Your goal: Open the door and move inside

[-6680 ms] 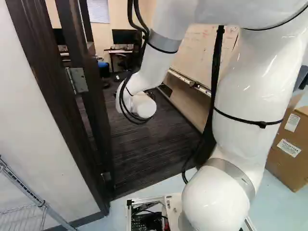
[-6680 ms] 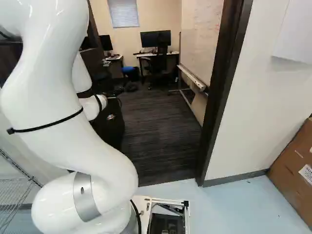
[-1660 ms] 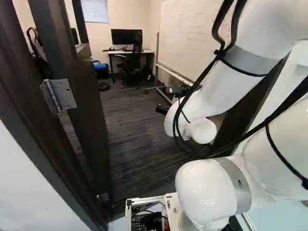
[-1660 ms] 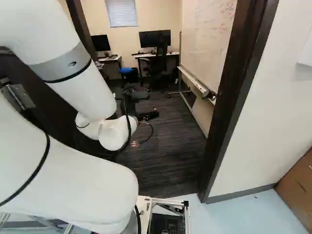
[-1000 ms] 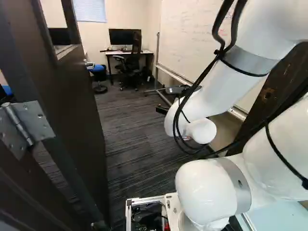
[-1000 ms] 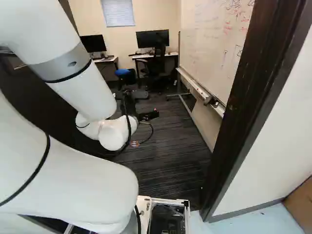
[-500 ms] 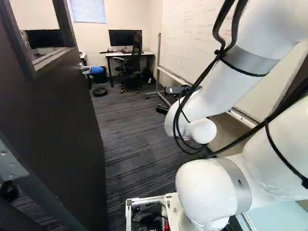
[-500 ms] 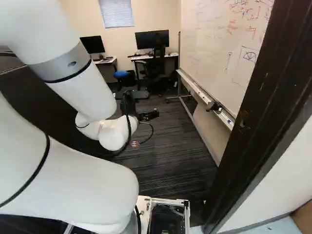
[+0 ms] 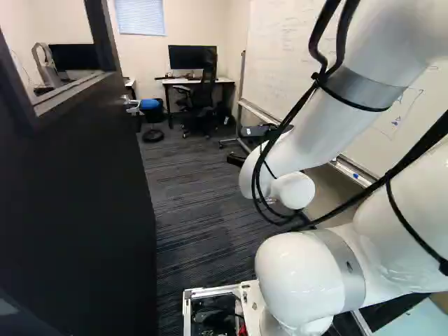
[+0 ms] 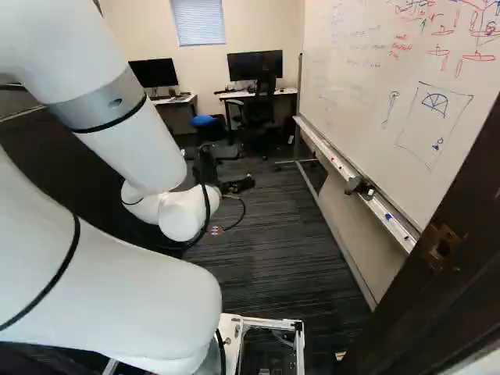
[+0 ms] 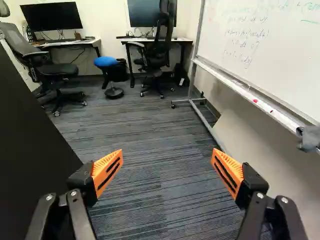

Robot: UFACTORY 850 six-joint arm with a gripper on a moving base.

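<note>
The dark door [image 9: 77, 203] stands swung open along the left of the left base view, its lever handle [image 9: 130, 106] on the far edge. Through the doorway, my gripper [image 10: 238, 185] reaches into the room, low over the carpet and right of the door. In the wrist view the gripper [image 11: 166, 167] is open, its orange pads wide apart with only carpet [image 11: 155, 135] showing between them. The door [image 11: 27, 155] fills the side beyond one finger and does not touch it. The dark door frame [image 10: 461, 266] stands close on the right of the right base view.
A whiteboard [image 10: 391, 94] with a marker tray [image 10: 355, 183] lines the right side. Farther in are desks with monitors [image 11: 51, 16], office chairs [image 11: 157, 50] and a blue stool [image 11: 106, 61]. The base's front frame [image 9: 210, 292] shows at the doorway.
The base has driven forward through the doorway and turned somewhat; the door frame has slid nearer. Earlier the arm swung and lowered against its foot joint; lately it holds its pose.
</note>
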